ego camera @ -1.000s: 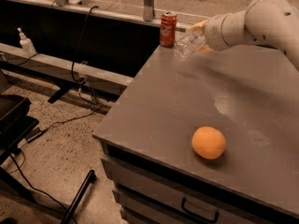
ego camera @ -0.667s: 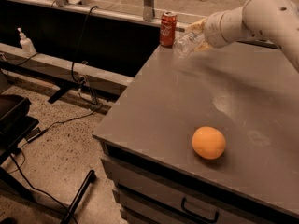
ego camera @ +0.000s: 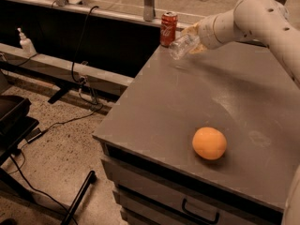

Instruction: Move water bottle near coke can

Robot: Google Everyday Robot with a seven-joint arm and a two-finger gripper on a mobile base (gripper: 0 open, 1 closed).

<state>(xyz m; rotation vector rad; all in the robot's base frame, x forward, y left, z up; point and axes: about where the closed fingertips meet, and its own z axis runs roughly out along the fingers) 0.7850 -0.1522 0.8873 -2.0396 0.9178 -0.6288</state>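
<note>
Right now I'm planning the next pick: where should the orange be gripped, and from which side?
Probably across its widest middle, from above: the orange is round and sits free on the table. The gripper is at the far edge, holding the water bottle.

Warm, fairly dim indoor light falls from above, so the matte grey tabletop (ego camera: 187, 97) carries a broad pale sheen and the round orange fruit (ego camera: 209, 143) throws only a small soft shadow at its base. The white robot arm (ego camera: 253, 18) is the brightest surface, and its gripper (ego camera: 194, 39), above the table's far edge beside the red Coca-Cola can (ego camera: 168, 29), clasps the clear ribbed plastic water bottle (ego camera: 183, 46), which catches pale highlights. Everything looks soft and blocky, and the black panel (ego camera: 93, 36) behind the table stays in deep shade.
</note>
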